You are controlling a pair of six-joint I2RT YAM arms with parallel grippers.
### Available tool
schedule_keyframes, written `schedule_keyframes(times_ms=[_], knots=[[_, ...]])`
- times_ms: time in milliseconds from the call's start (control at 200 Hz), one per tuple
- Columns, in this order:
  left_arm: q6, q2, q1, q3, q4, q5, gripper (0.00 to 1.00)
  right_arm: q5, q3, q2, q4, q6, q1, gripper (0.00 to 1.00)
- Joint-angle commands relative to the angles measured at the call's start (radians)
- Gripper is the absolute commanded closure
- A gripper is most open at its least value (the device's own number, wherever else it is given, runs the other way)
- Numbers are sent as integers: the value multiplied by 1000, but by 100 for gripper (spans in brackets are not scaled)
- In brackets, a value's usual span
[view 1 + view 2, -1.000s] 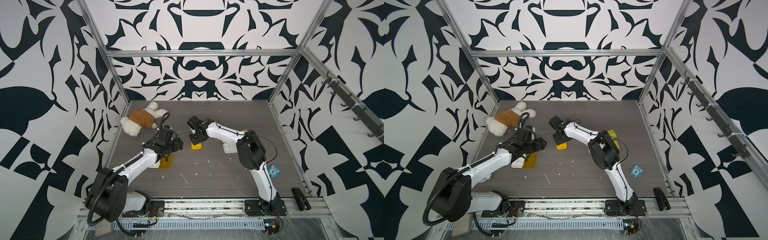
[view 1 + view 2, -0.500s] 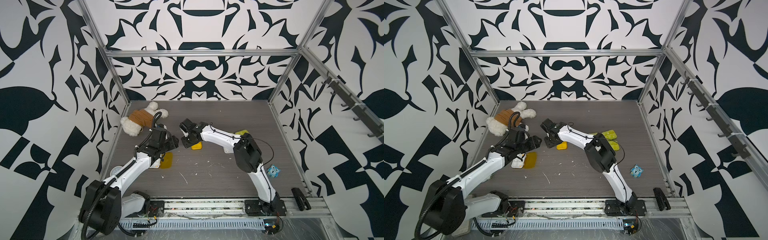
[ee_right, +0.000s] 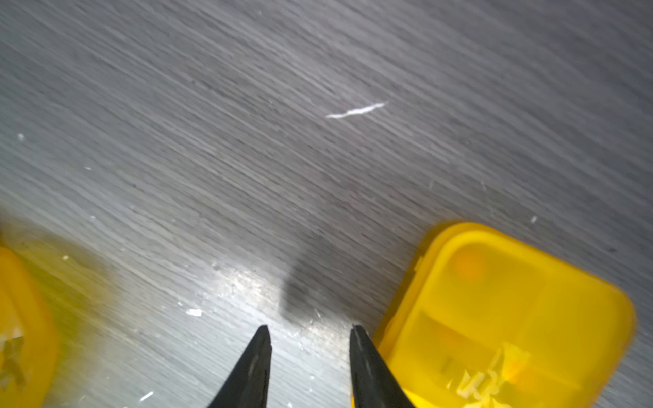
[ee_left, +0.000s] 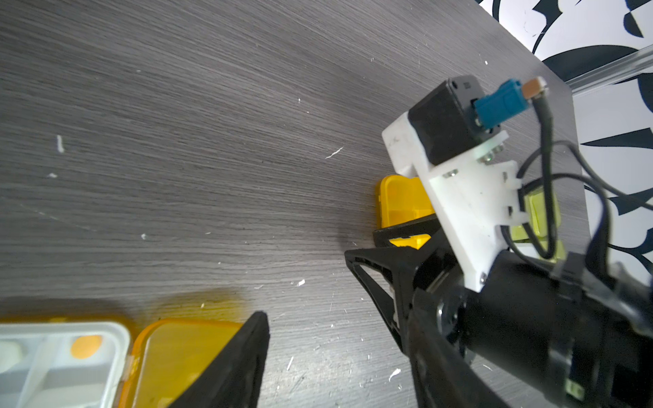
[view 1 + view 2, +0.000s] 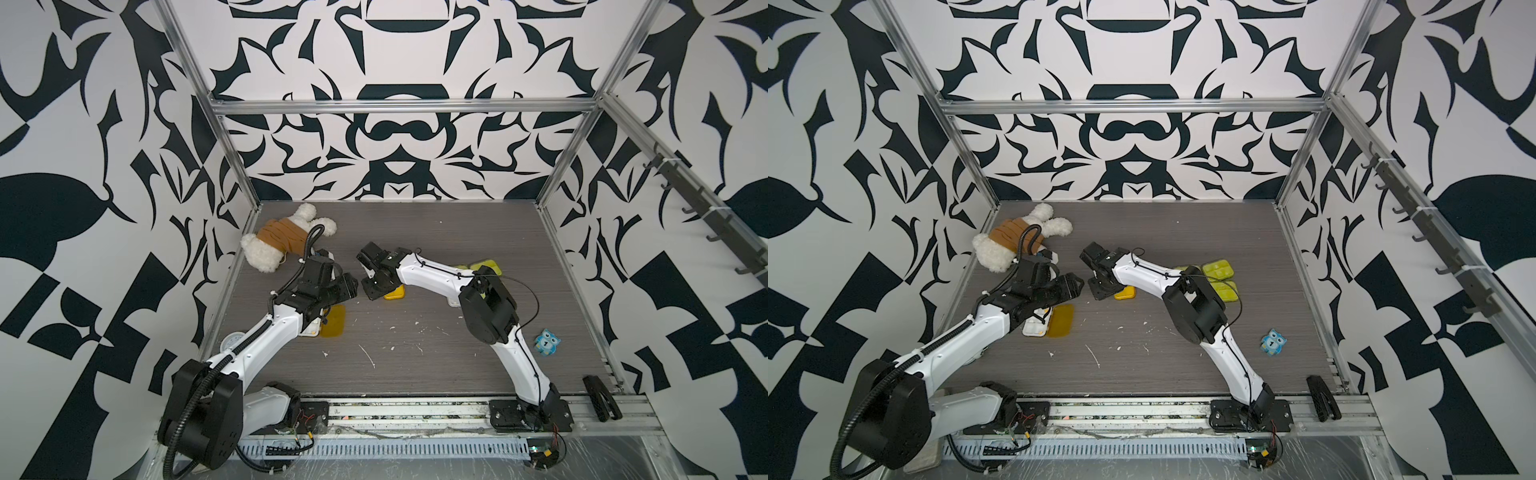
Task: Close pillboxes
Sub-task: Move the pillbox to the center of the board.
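Nearest you, the owl (image 5: 547, 341) bears a "1"; your left arm covers part of the clock (image 5: 230, 343) and of the open amber box (image 5: 335, 321). The left gripper (image 5: 349, 287) shows both fingers, its jaws part open; the right gripper (image 3: 310, 332), slightly spread on nothing, partly hides the closed amber box (image 5: 395, 294) beside it. Farther back, the right arm cuts off the yellow-green boxes (image 5: 1218, 269).

Walls (image 5: 395, 137) all round white with bold black floral pattern; aluminium frame posts (image 5: 239, 166) at the corners, crossbar (image 5: 395, 106) along the back; tabletop (image 5: 415, 232) dark grey wood-grain, scuffed, white flecks (image 5: 368, 356) near the front; black hook rail (image 5: 706, 205) on one side wall; slotted cable duct (image 5: 374, 449) along front edge; lighting even, soft shadows; bright glare patch (image 3: 243, 282) in right wrist view
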Motion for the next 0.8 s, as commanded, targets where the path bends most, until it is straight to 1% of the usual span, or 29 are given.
schedule_keyframes(times_ms=[0,160,315,475,560,710,795], knots=[[5,24,4,5,-2,23,35,58,-44,-70,-37,-20,-5,60],[3,33,3,7,8,30,35,85,-153,-141,-20,-21,-41,60],[8,29,3,13,2,30,35,89,-242,-204,1,-36,-104,61],[11,18,3,9,-8,22,35,91,-301,-248,19,-59,-195,61],[11,17,3,9,-8,18,35,80,-295,-247,13,-71,-234,61],[12,20,3,12,-12,20,35,69,-272,-277,3,-79,-210,61],[12,23,3,14,-12,18,35,93,-230,-268,5,-78,-184,56]])
